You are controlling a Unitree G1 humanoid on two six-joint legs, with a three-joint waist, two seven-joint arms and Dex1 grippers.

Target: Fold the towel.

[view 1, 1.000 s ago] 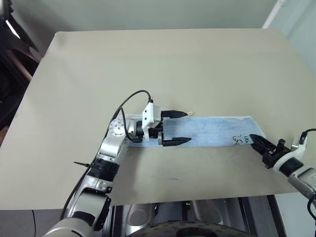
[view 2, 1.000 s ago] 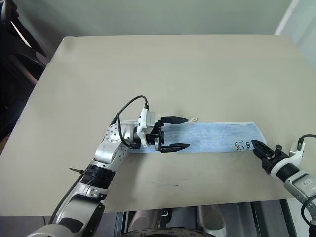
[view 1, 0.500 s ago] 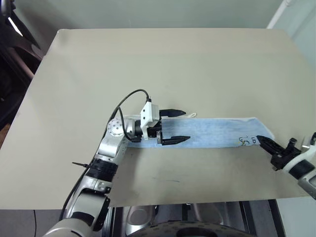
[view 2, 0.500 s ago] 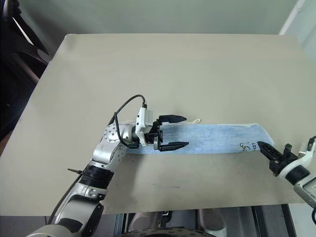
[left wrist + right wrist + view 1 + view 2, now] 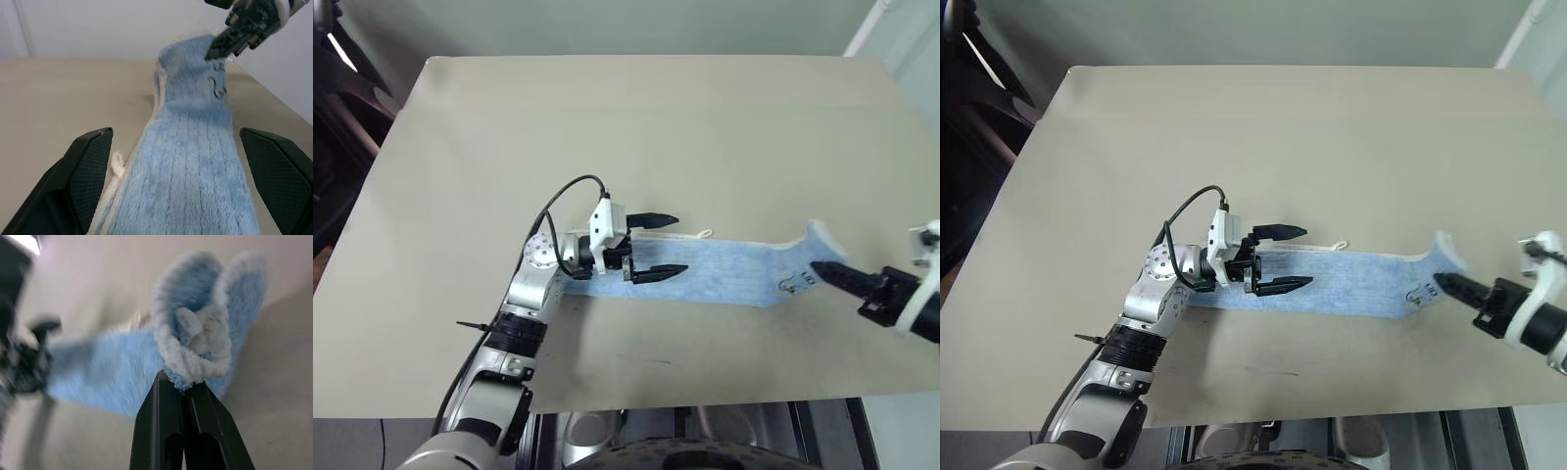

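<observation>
We see the towel (image 5: 724, 275) lying lengthwise across the table (image 5: 636, 127), its right end pinched and lifted by our right gripper (image 5: 819, 269), with the fold running toward our left gripper (image 5: 665, 245), spread wide over the far end.

Light-blue towel (image 5: 724, 271), cream edging, seemingly black marks; tan table (image 5: 636, 127).

We see the towel (image 5: 724, 276), light blue with cream edging, stretched flat along the tabletop (image 5: 636, 127). Its right end, bearing black marks, is raised and bunched.
</observation>
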